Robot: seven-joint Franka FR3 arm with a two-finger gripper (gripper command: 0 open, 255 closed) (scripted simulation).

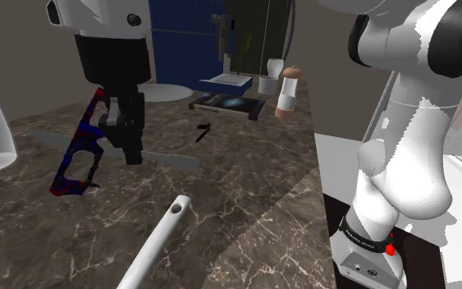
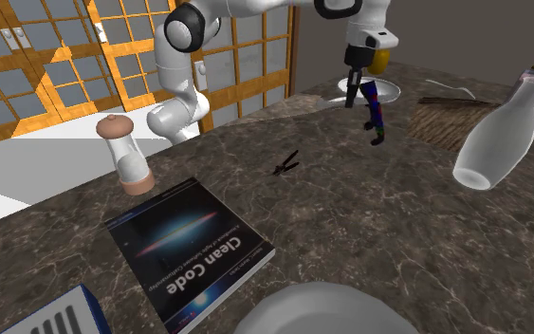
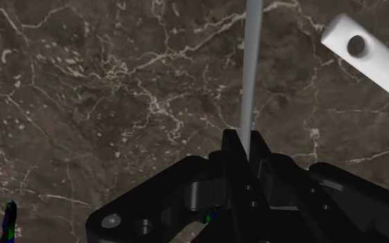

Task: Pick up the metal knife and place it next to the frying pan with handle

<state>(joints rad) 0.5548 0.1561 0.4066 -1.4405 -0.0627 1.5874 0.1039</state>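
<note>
Our pincer [image 1: 130, 158] grips the grey knife [image 1: 176, 159] tight over the dark marbled tabletop [image 1: 245, 197]; the pan's white handle [image 1: 159, 238] lies nearer us. Farther off we see a book [image 1: 227, 104] and, across the room, orange-framed lattice doors [image 2: 46, 57].

Lighting: uneven and directional, with hard-edged sunlit patches; the dark marbled counter [image 1: 245, 181] takes only a faint sheen, and the white arm [image 1: 405, 123] is lit bright, with soft grey shading on its undersides. Second exterior view the brightest, with warm orange lattice doors [image 2: 56, 57] behind. Wrist view the dimmest: the black gripper [image 3: 247, 134] a near-silhouette, the knife [image 3: 250, 62] a pale streak over the dim counter.
</note>
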